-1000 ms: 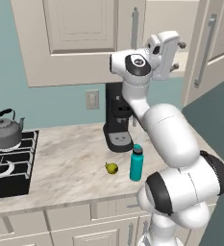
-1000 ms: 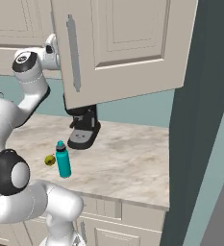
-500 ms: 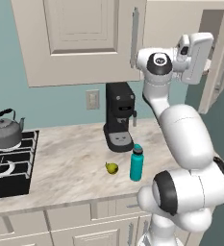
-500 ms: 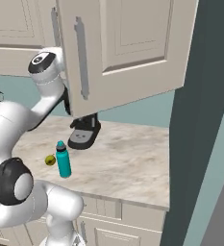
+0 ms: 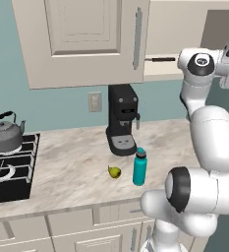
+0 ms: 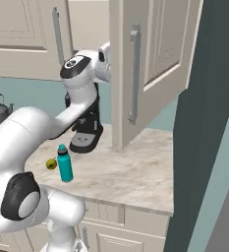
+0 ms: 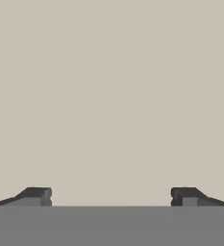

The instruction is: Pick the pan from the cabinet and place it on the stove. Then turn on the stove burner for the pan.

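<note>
Counter: one pear, one coffee machine, one bottle; pincer open.

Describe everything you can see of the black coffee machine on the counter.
The coffee machine is a matte black, plastic-looking unit: a boxy upper body with a small spout on its right side, on a narrow column above a flat base with a paler grey drip tray. It stands upright on the marbled counter, against the teal wall, under the cabinet, beside a wall outlet. Nothing else touches it.

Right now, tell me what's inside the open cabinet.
Inside the cabinet, a thin black handle lies on the bottom shelf, likely the pan's. The closed left door covers the rest.
</note>
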